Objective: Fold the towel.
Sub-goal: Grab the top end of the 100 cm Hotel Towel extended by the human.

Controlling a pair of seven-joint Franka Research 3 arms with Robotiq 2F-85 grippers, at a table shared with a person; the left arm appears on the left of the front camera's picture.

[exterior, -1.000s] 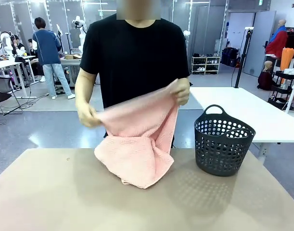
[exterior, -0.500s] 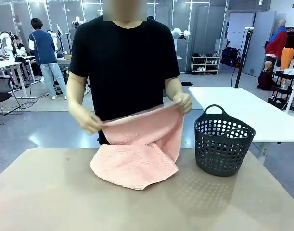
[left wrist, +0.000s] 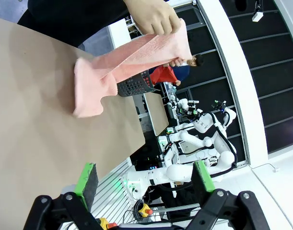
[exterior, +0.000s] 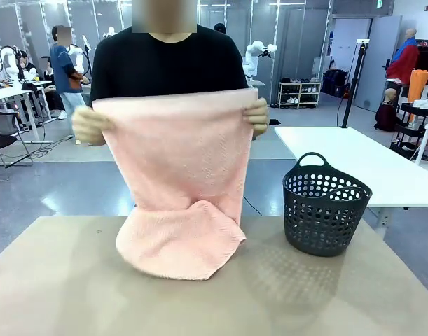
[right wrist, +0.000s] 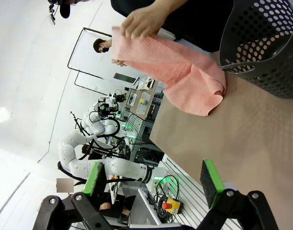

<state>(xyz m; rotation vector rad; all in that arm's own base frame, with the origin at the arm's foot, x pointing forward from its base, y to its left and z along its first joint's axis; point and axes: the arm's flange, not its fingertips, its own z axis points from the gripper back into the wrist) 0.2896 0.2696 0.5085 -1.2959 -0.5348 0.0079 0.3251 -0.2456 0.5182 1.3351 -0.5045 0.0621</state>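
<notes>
The right gripper (right wrist: 153, 181) stood with its green-padded jaws wide apart and nothing between them. Beyond it, a person's hand (right wrist: 144, 21) held up one edge of the pink towel (right wrist: 180, 72), whose lower end lay bunched on the table (right wrist: 232, 139), just beside the dark basket (right wrist: 266, 43).

Beyond the right gripper (right wrist: 152, 165) and its matt green-padded fingers (right wrist: 95, 177), the towel (right wrist: 180, 72) is soft, matt textured terry cloth, the basket (right wrist: 266, 43) dull dark perforated plastic, the table (right wrist: 242, 139) smooth matt beige.
</notes>
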